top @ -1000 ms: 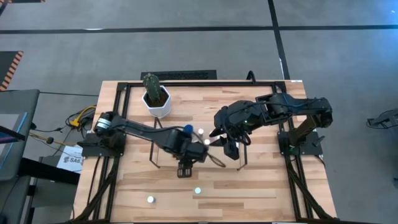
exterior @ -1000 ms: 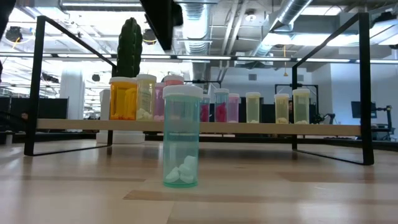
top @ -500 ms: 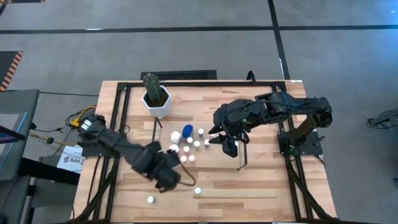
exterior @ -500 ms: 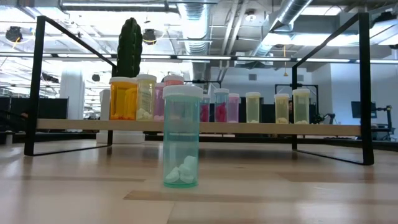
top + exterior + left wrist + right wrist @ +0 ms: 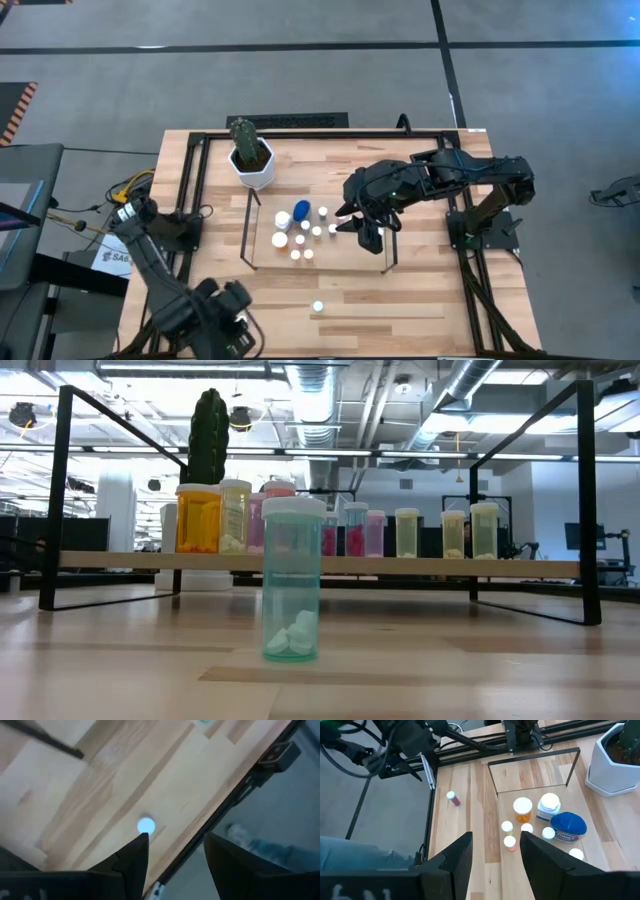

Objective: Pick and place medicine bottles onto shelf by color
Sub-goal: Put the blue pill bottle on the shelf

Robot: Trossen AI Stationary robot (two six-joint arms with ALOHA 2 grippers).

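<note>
The shelf [image 5: 372, 262] stands mid-table with several medicine bottles on it, among them a blue-capped one [image 5: 301, 210] and an orange one [image 5: 522, 810]. A teal white-capped bottle [image 5: 318, 307] stands upright on the table in front of the shelf; the low view shows it too [image 5: 292, 580]. Another white-capped bottle [image 5: 146, 825] stands near the table's near-left edge. My left gripper [image 5: 228, 318] is open above it and hides it in the high view; the cap shows just past one fingertip [image 5: 175, 840]. My right gripper [image 5: 365, 235] is open and empty over the shelf's right end.
A white hexagonal pot with a cactus [image 5: 250, 158] stands behind the shelf's left end. The black frame [image 5: 200, 180] runs along the table's edges. Bare wood lies between the shelf and the near edge.
My left gripper has swung from over the shelf's front toward the table's near-left corner and now hangs over the lone white-capped bottle there. The bottles it had covered on the shelf show again.
</note>
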